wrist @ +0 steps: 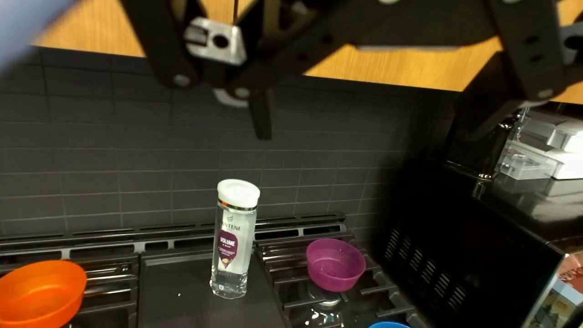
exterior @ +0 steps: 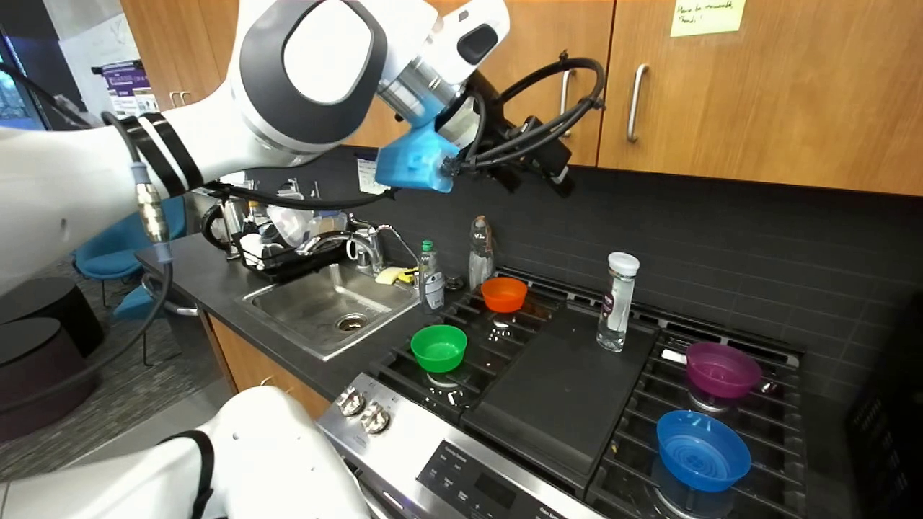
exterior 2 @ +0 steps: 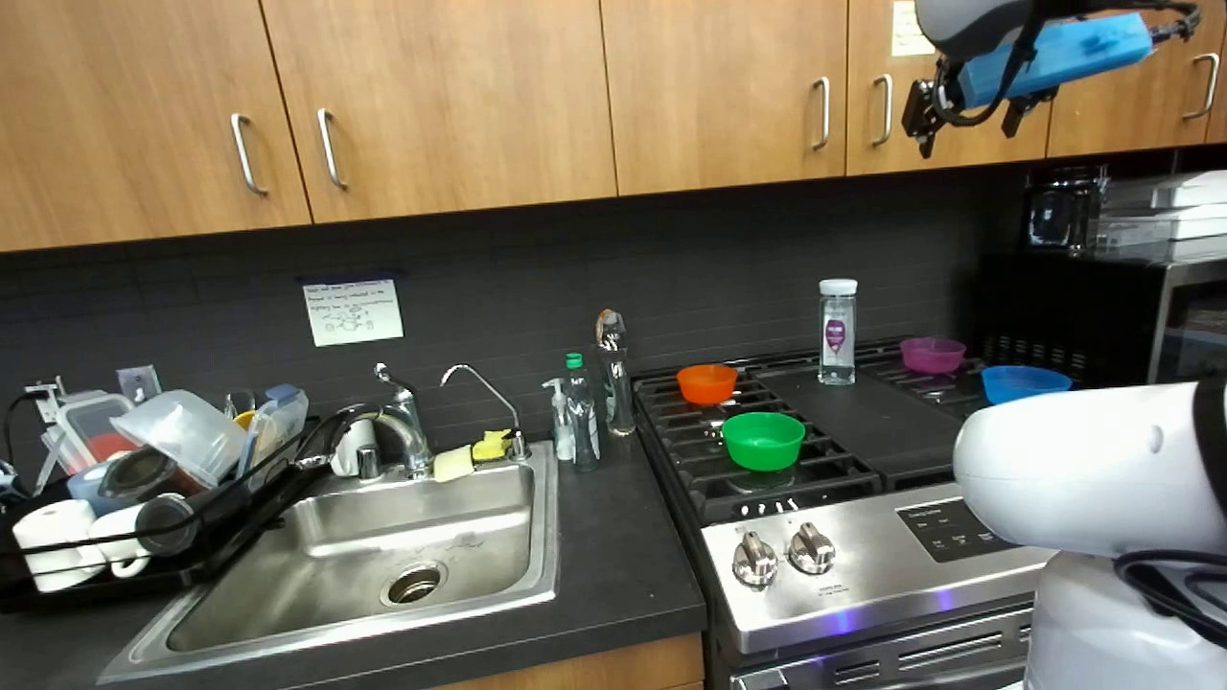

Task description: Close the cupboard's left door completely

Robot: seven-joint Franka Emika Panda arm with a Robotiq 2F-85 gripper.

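Above dark wall tile point(exterior 2: 709, 259), upper center in an exterior view, left door point(exterior 2: 724, 91) of the cupboard point(exterior 2: 422, 96), seemingly flush beside a note-bearing door point(exterior 2: 870, 53); upper right, gripper point(exterior 2: 968, 139) spread wide; below, green bowl point(exterior 2: 764, 443) on the stove point(exterior 2: 872, 580).

The cupboard point(exterior 2: 443, 105), wall-hung and fronted in flat medium-brown wood, runs above the gas range point(exterior 2: 868, 570) and past both its sides. The left door point(exterior 2: 724, 91), a plain upright panel over the range's left part, looks closed, lying flush, its slim silver bar handle point(exterior 2: 823, 113) vertical.
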